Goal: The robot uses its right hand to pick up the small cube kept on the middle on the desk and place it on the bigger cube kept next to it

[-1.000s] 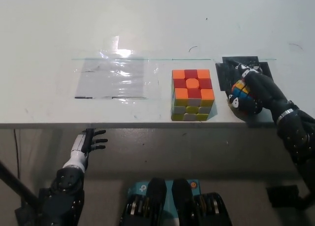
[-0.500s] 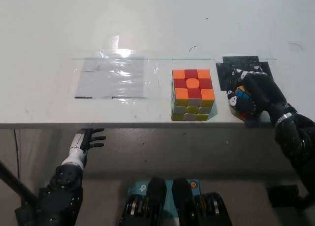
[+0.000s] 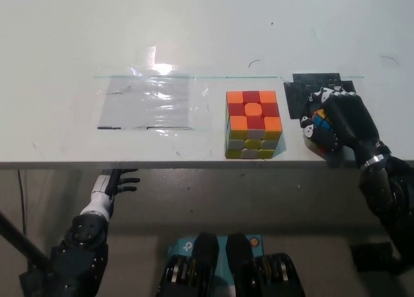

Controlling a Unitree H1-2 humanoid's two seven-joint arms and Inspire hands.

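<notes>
— Where is the small cube (image 3: 317,121)?

— On the right side of the worktop (image 3: 194,38), over a black patch (image 3: 310,85) near the front edge. Only a few of its coloured squares show, orange, blue and yellow, because the black right hand (image 3: 339,123) is wrapped over it.

— So the hand has it?

— Yes, the fingers are closed round the small cube, curling down its left face. Whether it sits on the patch or is lifted just clear, I cannot tell.

— And the bigger cube (image 3: 253,124)?

— Just to the left of the small one, apart from it, standing square near the front edge. Its top is orange and red, its front face shows yellow and white squares. Nothing rests on it.

— Anything else on the worktop?

— A clear plastic sheet (image 3: 149,103) lies flat further left, shining under the light.

— The other hand?

— The white left hand (image 3: 115,182) hangs below the worktop edge at lower left, fingers spread, holding nothing.
</notes>
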